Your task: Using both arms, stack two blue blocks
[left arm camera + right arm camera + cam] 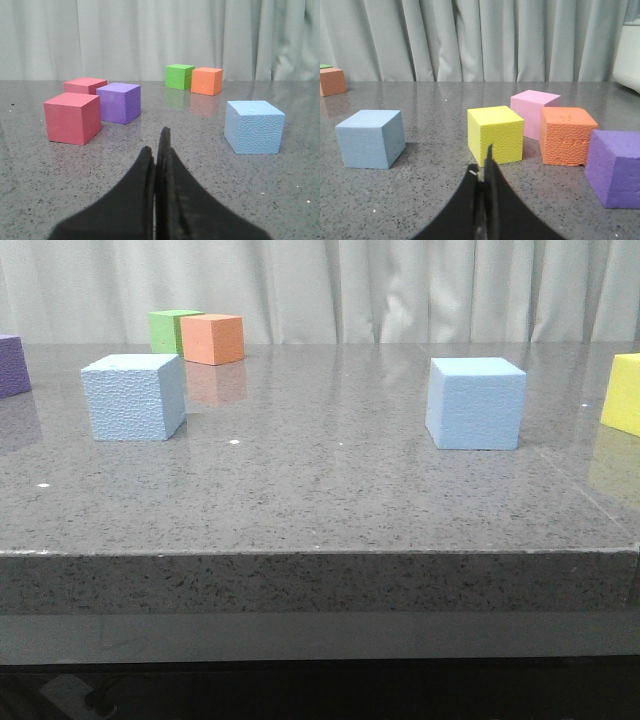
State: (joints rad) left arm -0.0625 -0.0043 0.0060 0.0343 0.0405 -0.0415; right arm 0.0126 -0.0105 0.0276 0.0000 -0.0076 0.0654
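Observation:
Two light blue blocks rest apart on the grey stone table. The rough-textured blue block (134, 397) stands at the left; the left wrist view shows it (254, 126) ahead of and beside my left gripper (156, 145), which is shut and empty. The smooth blue block (475, 402) stands at the right; in the right wrist view it (371, 138) lies off to one side of my right gripper (483, 162), also shut with nothing held. Neither gripper shows in the front view.
A green cube (172, 330) and an orange cube (213, 338) stand at the back left, a purple cube (12, 365) at the left edge, a yellow cube (624, 393) at the right edge. Two red cubes (73, 117) and pink, orange, purple cubes (567, 135) crowd the sides.

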